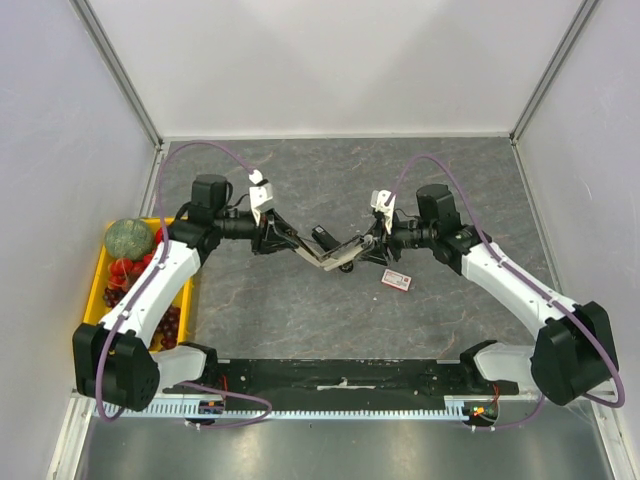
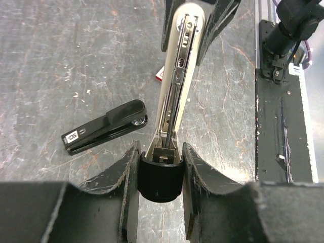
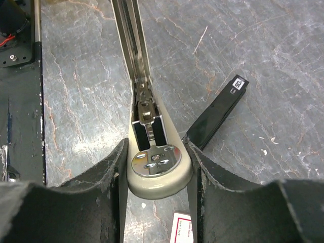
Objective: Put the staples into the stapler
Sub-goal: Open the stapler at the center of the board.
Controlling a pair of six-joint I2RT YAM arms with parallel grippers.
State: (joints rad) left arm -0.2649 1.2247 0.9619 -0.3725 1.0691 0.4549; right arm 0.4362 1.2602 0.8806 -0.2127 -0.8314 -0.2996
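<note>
We hold the open cream metal stapler [image 2: 178, 71] channel-up, left end effector [image 2: 160, 154] and right end effector [image 3: 159, 148] each narrowly clamping one end; the white-red staples box [image 1: 397, 279] lies at four o'clock.

Marbled table [image 1: 300, 315] — staples [image 1: 397, 279], yellow bin [image 1: 96, 290]

staples box [image 1: 397, 279] — right of stapler [image 1: 325, 256]

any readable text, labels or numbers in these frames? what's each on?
Black stapler part, white label: dark mark, too blurred to read.
Staples box: red print, too small to read.
Nothing else bears text that I can see; none is legible.
</note>
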